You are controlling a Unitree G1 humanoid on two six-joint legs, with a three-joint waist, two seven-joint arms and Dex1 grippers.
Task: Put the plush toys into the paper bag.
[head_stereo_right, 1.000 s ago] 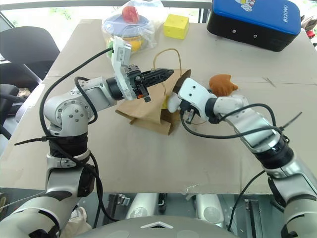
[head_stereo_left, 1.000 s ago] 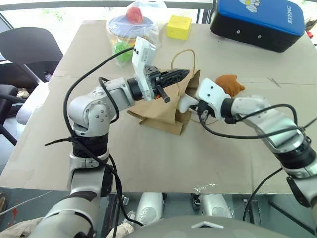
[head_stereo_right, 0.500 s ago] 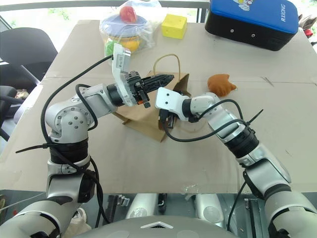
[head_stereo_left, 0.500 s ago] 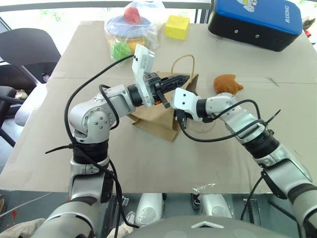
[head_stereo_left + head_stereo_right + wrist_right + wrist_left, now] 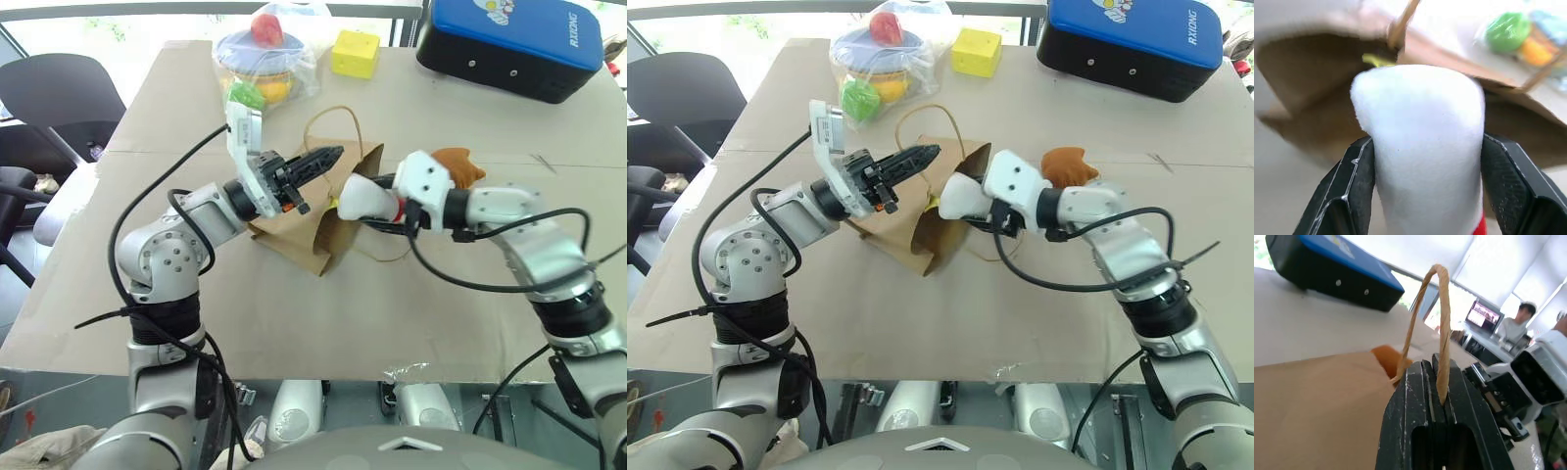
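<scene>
The paper bag (image 5: 304, 230) lies with its mouth held up by the left gripper (image 5: 1437, 382) pinching a handle, while the right gripper (image 5: 1420, 161), jaws spread around the white plush (image 5: 364, 199), hovers at the opening, orange plush (image 5: 458, 163) untouched behind.

Daylight, bright and even, coming from the windows beyond the far table (image 5: 147, 323) edge; panes blown out to white. Soft, short shadows under both arms. Head views sharp centre, slight bowing toward the edges. Left wrist view: left gripper (image 5: 1437, 382) crisp, room behind it hazy and overexposed. Right wrist view: white plush toy (image 5: 1422, 147) sharp between the fingers, paper bag (image 5: 1312, 63) beyond it blurred.
</scene>
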